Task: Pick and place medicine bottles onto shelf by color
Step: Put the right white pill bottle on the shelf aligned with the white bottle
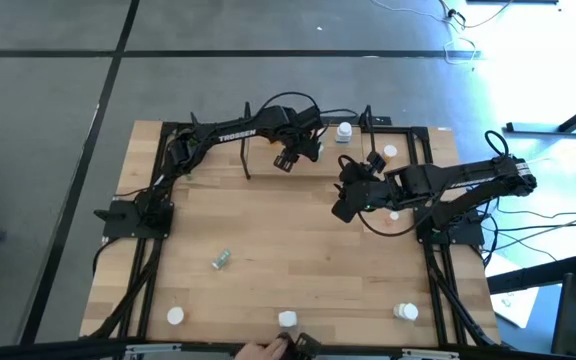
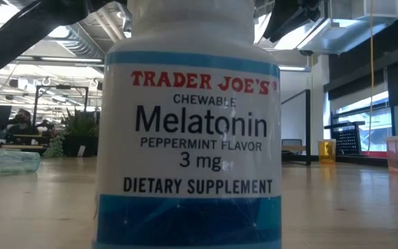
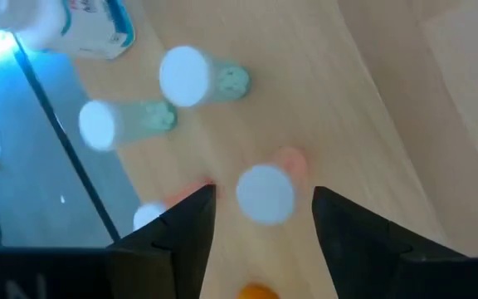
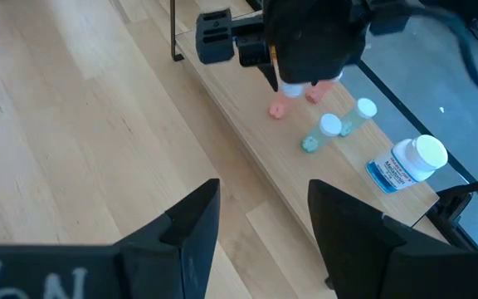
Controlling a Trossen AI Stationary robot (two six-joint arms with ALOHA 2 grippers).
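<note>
Orange bottle [image 3: 265,193] stands on the far shelf [image 4: 247,133] between the left gripper's [image 3: 260,218] spread fingers, beside pink ones, grouped by color.

Left arm is extended from its base at the table's left edge toward the far edge, elbow raised, wrist turned downward. The left gripper [image 1: 290,157] is held pointing down, its fingers [image 3: 191,218] parted with a clear gap between them. Right arm is reached from its base at the right edge inward toward the table's middle, forearm roughly level. The right gripper [image 1: 344,208] is angled down; its fingers [image 4: 196,218] are seen spread, nothing between them.
</note>
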